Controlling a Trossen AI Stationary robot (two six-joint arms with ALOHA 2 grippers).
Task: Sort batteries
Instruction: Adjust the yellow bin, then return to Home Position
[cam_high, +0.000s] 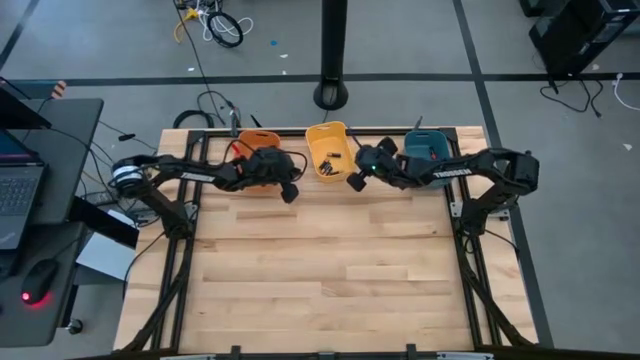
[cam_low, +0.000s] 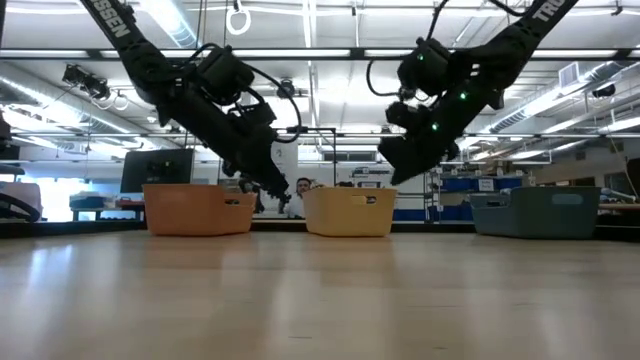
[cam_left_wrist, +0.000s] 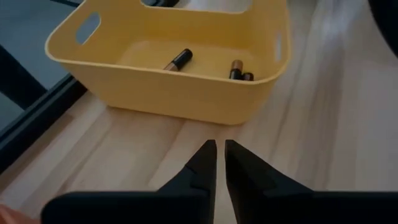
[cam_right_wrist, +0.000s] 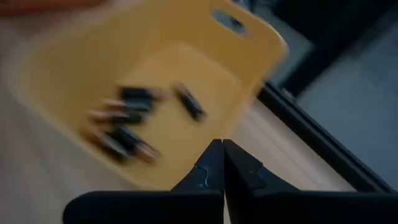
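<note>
Three bins stand along the table's far edge: orange (cam_high: 248, 146), yellow (cam_high: 327, 150) and teal (cam_high: 425, 148). Several batteries (cam_left_wrist: 179, 59) lie on the yellow bin's floor (cam_right_wrist: 127, 118), dark with copper ends. My left gripper (cam_high: 290, 192) hovers over bare wood just in front of the yellow bin's left near corner. Its fingers (cam_left_wrist: 220, 146) are shut to a thin slit with nothing between them. My right gripper (cam_high: 354, 182) hangs at the yellow bin's right near corner, pointing slantwise down at the bin. It is shut and empty (cam_right_wrist: 221, 144).
The left arm partly covers the orange bin (cam_low: 198, 208). The wooden tabletop (cam_high: 330, 270) runs wide toward the near edge. A desk with a laptop (cam_high: 20, 190) stands off the table's left. A person (cam_low: 297, 190) shows in the room behind the bins.
</note>
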